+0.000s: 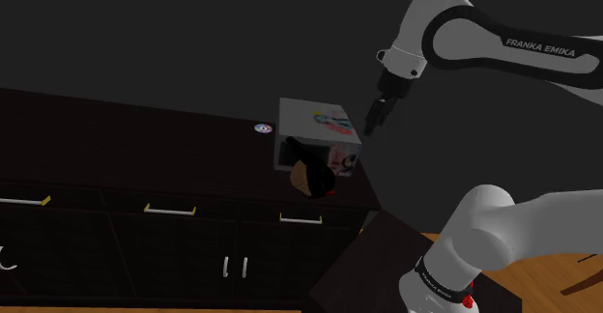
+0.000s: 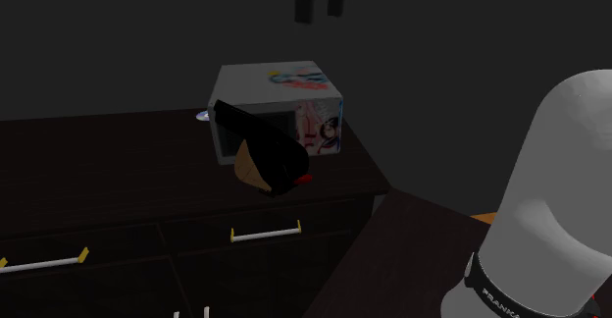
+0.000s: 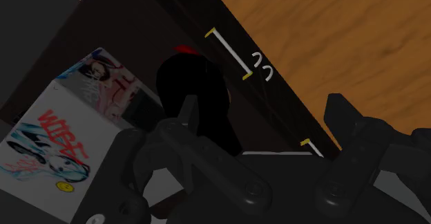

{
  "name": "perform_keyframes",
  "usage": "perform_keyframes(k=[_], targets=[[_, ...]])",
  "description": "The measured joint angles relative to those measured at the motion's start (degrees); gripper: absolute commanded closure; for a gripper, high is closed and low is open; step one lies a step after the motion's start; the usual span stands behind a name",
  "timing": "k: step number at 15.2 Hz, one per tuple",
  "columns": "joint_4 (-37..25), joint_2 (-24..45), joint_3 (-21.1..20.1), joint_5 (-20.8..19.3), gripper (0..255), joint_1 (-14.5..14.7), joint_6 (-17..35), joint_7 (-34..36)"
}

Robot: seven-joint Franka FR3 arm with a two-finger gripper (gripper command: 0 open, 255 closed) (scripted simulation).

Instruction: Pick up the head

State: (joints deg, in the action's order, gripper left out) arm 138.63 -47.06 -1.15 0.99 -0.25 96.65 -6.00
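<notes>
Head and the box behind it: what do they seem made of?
Head: matte black hair, tan face, no gloss; possibly plastic, unclear. Box: flat white faces carrying colourful printed artwork, likely cardboard, though the look leaves it open.

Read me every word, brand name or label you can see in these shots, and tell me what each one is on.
"FRANKA EMIKA": in white on the arm's upper link, shoulder view.
Red stylised lettering on the printed box: not legible.
White print on the black band at the arm's base: too small to read.
</notes>
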Motion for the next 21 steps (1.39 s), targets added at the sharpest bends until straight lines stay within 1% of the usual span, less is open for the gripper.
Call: perform_keyframes(k=[1,3,6,9,12,14,17,21], targets=[[0.0,0.0,0.0,0.0,0,0.0,0.0,0.0],[-1.6,3.57,-1.18,-0.99,0,-0.37,1.02,0.97],[-5.41,11.46,-4.18,-3.39,0,-1.19,2.6,3.83],[-9.73,19.85,-6.72,-6.9,0,-2.46,3.73,6.7],[-15.14,28.44,-9.47,-10.88,0,-3.4,3.47,10.51],[-19.91,35.28,-10.9,-14.14,0,-4.01,2.98,13.01],[-26.66,44.15,-12.39,-19.09,0,-4.16,0.79,16.59],[-37.01,56.35,-12.98,-25.82,0,-3.15,-3.52,20.5]])
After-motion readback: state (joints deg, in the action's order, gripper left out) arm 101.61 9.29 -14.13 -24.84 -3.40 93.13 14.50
